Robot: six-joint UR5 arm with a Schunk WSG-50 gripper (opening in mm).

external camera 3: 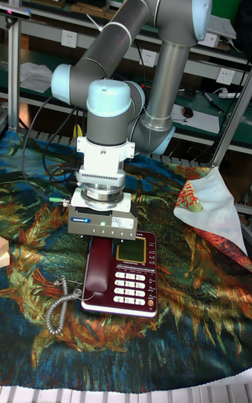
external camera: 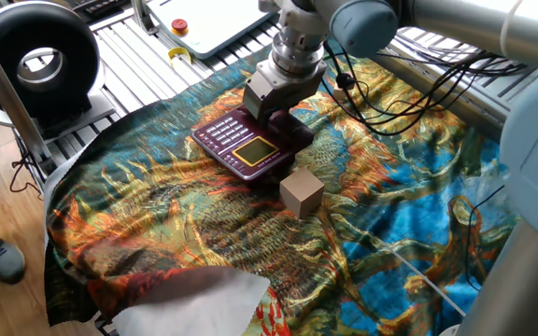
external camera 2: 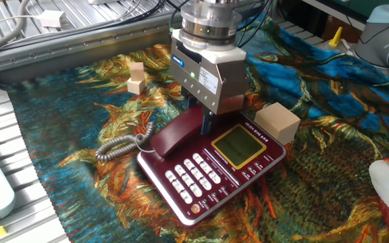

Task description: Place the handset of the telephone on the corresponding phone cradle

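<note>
We see the arm [external camera 3: 150, 46] bending down over a table draped in a cloth [external camera: 418, 215] patterned in blue, orange and green, which covers most of the surface. The gripper [external camera 2: 206, 125] points straight down over the phone [external camera 2: 215, 169], its grey body bearing a lit green light in both the other fixed view and the tall view. The phone lies flat on the cloth, with rows of pale buttons [external camera 2: 194, 174] and a yellowish display [external camera 2: 238, 145] facing up. The handset [external camera 2: 177, 133] lies along the cradle [external camera 3: 95, 273] side of the base, and it appears seated there, though the gripper body hides its far end. The dark fingers [external camera 2: 206, 121] reach down to the handset's middle and look closed narrowly on it; we cannot be sure whether they are gripping it or only touching it. A grey coiled cord [external camera 2: 117, 146] trails from the handset's near end onto the cloth beside the base. 1 tan cube [external camera 2: 277, 122] sits just beside the display corner of the phone, and 2 smaller blocks [external camera 2: 136, 77], 1 stacked on the other, stand well apart near the cloth's far edge.
</note>
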